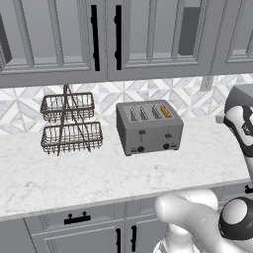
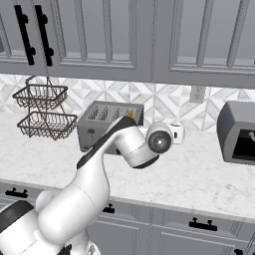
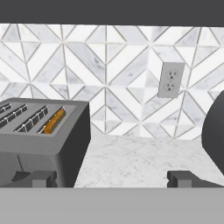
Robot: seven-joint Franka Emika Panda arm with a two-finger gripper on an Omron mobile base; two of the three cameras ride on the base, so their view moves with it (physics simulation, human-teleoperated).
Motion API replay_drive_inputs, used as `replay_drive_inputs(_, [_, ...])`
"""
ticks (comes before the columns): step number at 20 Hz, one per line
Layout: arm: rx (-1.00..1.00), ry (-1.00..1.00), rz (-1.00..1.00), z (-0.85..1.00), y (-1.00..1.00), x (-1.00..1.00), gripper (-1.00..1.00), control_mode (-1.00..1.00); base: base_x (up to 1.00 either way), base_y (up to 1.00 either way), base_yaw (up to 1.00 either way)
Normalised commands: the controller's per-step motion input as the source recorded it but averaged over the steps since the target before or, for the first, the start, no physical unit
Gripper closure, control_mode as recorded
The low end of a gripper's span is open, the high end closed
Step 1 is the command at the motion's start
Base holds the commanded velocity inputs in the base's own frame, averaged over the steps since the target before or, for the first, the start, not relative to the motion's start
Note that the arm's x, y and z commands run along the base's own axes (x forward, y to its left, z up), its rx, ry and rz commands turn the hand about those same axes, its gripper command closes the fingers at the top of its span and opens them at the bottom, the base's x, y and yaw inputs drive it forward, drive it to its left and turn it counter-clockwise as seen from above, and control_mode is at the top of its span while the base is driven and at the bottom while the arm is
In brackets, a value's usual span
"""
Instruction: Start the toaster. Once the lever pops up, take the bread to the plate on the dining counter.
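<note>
Grey cabinets (image 1: 59,39) and a diamond-patterned tile backsplash (image 3: 109,74) are seen behind a white marble counter (image 1: 99,173). On it stands the toaster (image 1: 149,127), near the wall, and the bread (image 1: 165,112) is sunk in its rightmost slot, only the orange crust being visible. A two-tier wire basket (image 1: 69,123) is placed to the toaster's left, apart from it. The arm is bent at the elbow to the toaster's right, with the hand held level and aimed at the wall. The gripper (image 3: 112,178) is spread wide with nothing between its fingertips (image 3: 43,178). A wall outlet (image 3: 170,79) is faced, and a dark appliance (image 2: 238,133) stands further right.
</note>
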Motion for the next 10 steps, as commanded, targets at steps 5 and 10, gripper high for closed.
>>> replay_drive_inputs(5, [0.00,0.00,0.00,0.00,0.00,0.00,-1.00,-1.00,0.00,0.00,0.00])
replay_drive_inputs(10, [0.00,0.00,0.00,0.00,0.00,0.00,-1.00,-1.00,0.00,0.00,0.00])
